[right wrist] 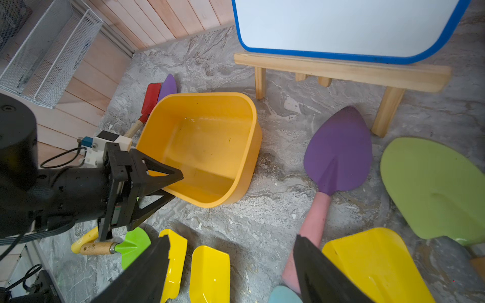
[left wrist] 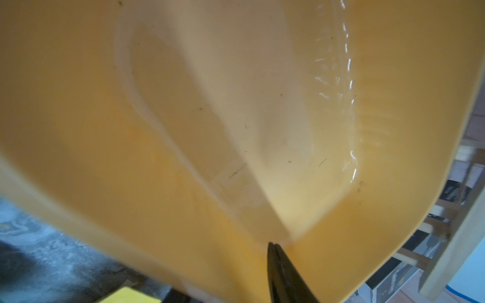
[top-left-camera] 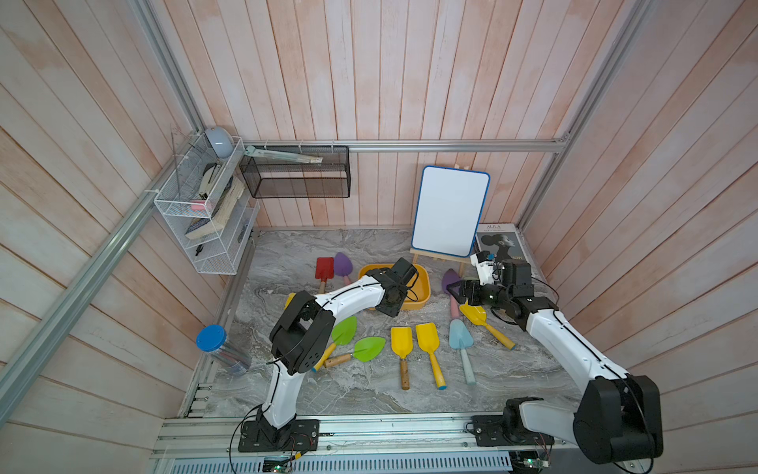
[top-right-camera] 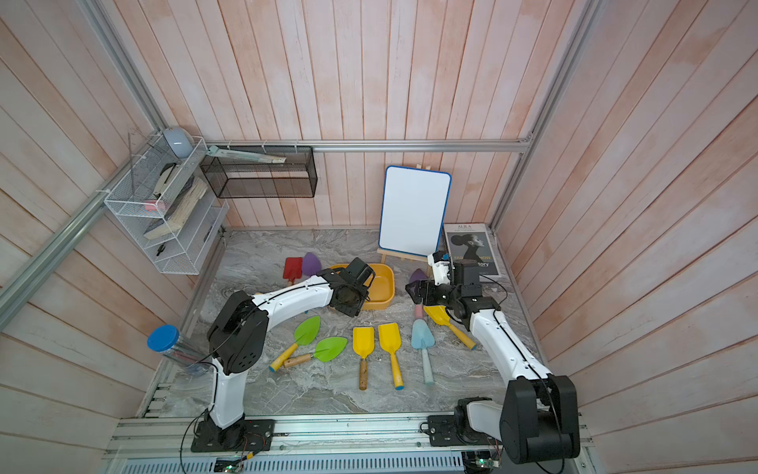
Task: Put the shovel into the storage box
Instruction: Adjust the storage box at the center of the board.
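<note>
The storage box is a yellow-orange tub at the back middle, with nothing in it. My left gripper straddles its near wall, one finger inside and one outside, closing on it. In the left wrist view only the inner finger shows, against the tub's wall. My right gripper hangs open above a purple shovel with a pink handle, right of the box. Nothing is between its fingers.
Several more shovels lie around: green, yellow, light blue, and red left of the box. A whiteboard on an easel and a magazine stand at the back right, and a blue-lidded jar at the left edge.
</note>
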`<state>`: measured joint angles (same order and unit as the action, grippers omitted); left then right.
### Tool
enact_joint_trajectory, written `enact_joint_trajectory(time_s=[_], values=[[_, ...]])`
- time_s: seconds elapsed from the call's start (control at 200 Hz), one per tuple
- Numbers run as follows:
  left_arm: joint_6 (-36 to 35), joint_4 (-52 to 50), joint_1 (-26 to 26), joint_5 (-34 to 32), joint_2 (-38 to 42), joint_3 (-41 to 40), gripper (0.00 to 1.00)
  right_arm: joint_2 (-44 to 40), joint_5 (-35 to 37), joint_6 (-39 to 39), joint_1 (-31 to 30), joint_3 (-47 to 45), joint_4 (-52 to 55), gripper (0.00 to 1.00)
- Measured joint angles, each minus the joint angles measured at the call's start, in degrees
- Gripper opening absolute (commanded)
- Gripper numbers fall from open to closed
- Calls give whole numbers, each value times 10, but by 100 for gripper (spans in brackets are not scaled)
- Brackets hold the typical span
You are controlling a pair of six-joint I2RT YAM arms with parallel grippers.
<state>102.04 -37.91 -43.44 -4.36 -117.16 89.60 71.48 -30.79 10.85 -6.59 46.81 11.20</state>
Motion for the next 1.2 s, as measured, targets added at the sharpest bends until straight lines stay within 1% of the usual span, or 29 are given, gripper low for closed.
enact_joint_trajectory(time_s=[0.085, 0.105, 0.195, 0.24, 0.305, 0.345, 0.405, 0.425, 0.51, 0.595, 0.795, 0.96, 1.09, 1.2], values=[[4, 3, 0, 2, 0, -3, 40, 0, 0, 0, 0, 0, -1, 79], [6, 3, 0, 3, 0, -5, 38, 0, -1, 0, 0, 0, -1, 79], [13, 4, 0, 7, 0, -11, 34, 0, -2, 0, 0, 0, -1, 79], [20, 6, 0, 10, 0, -16, 30, 0, -3, 0, 0, -1, -1, 79], [29, 11, 0, 12, 0, -23, 18, 0, -4, 0, 0, -1, -1, 79], [33, 16, 0, 13, 0, -27, 13, 0, -5, 0, 0, -2, -2, 79], [38, 28, 2, 17, 0, -37, 11, 0, -5, 0, 0, -3, -2, 79], [35, 32, 2, 22, 0, -42, 8, 1, -5, 0, 0, -3, -2, 79], [40, 47, 1, 25, 1, -50, 3, 1, -7, 0, 0, -3, -2, 78], [45, 57, 1, 26, 1, -52, 0, 1, -8, 0, 0, -3, -3, 78], [40, 62, 1, 23, 7, -55, 0, 1, -8, 0, 0, -8, -5, 78], [-12, 50, 3, 4, 31, -55, 0, 0, -8, -2, 0, -10, -5, 78], [-92, 24, 11, -19, 75, -47, 0, -12, -6, -2, 0, -12, -4, 78], [-182, 4, 25, -38, 122, -33, 0, -30, -5, -2, 0, -12, -3, 78]])
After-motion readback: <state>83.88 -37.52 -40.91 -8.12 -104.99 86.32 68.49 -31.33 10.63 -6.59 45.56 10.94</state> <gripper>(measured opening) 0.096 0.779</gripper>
